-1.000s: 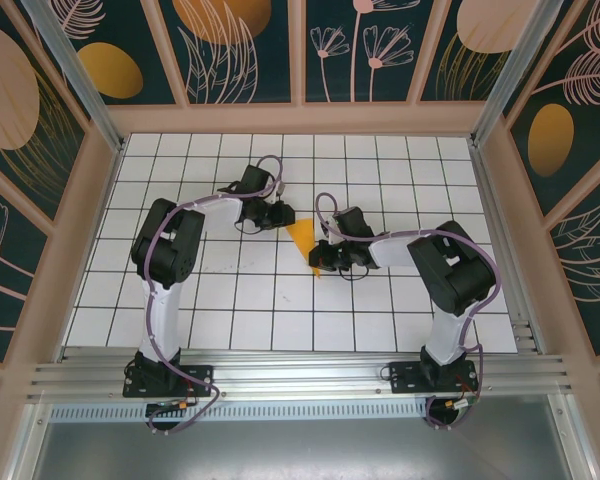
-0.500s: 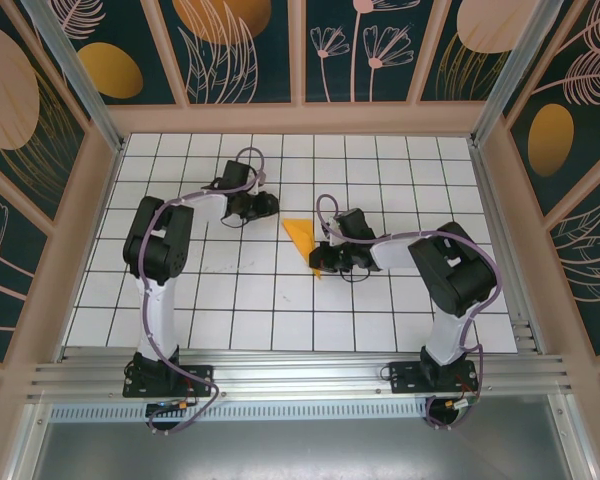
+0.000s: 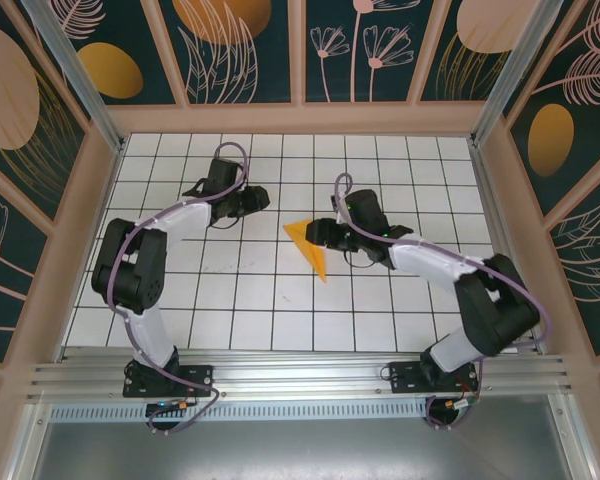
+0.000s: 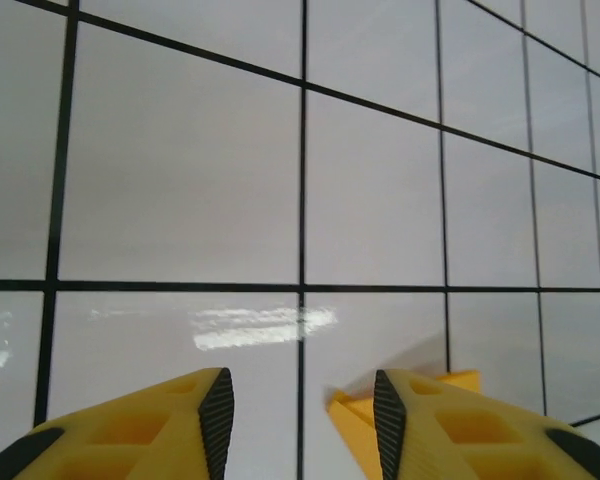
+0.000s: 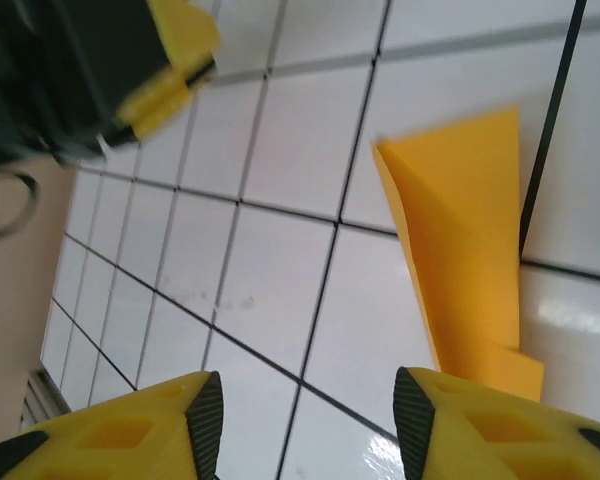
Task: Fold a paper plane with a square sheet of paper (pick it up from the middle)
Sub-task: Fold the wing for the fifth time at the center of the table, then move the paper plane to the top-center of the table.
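The left gripper (image 4: 300,430) has its jaws partly open and holds nothing. The right gripper (image 5: 305,425) is partly open too, and empty, just beside the paper plane (image 3: 308,243). It lies on the white tiled table (image 3: 280,310), between both grippers. Dark flowery walls (image 3: 380,50) stand around.

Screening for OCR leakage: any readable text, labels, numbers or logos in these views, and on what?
No readable text. The paper plane, the left gripper, the right gripper, the tiled table and the floral wall panels bear no lettering.
Fittings at the arm bases: too small to tell.
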